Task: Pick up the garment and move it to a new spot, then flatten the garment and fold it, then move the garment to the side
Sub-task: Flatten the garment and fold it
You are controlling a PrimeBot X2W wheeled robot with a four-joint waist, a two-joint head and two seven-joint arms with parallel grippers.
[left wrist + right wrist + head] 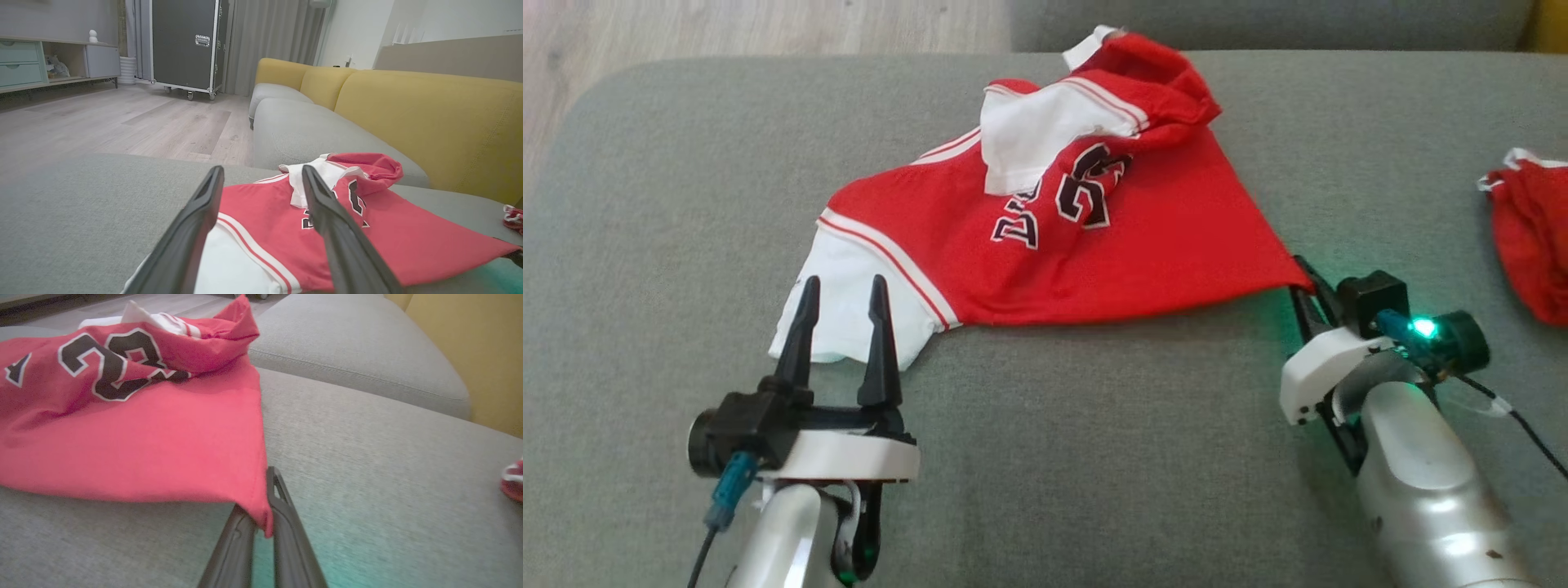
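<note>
A wide grey cushion [1094, 457] spans the head view from edge to edge, and in the left wrist view a yellow backrest [429, 118] rises behind it at the right of the frame. The garment [1094, 245] — a red jersey with white sleeves, striped trim and dark numerals — lies crumpled on the cushion in the upper middle of the head view, with one white sleeve spread toward the lower left. A second red cloth [1531, 237] sits well apart at the right edge. At the lower right, the right gripper [1305, 278] has its fingers pressed together on the garment's red corner, which the right wrist view shows pinched between them. At the lower left, the left gripper [844, 286] stands with fingers apart, tips over the white sleeve; I cannot tell whether they touch it.
</note>
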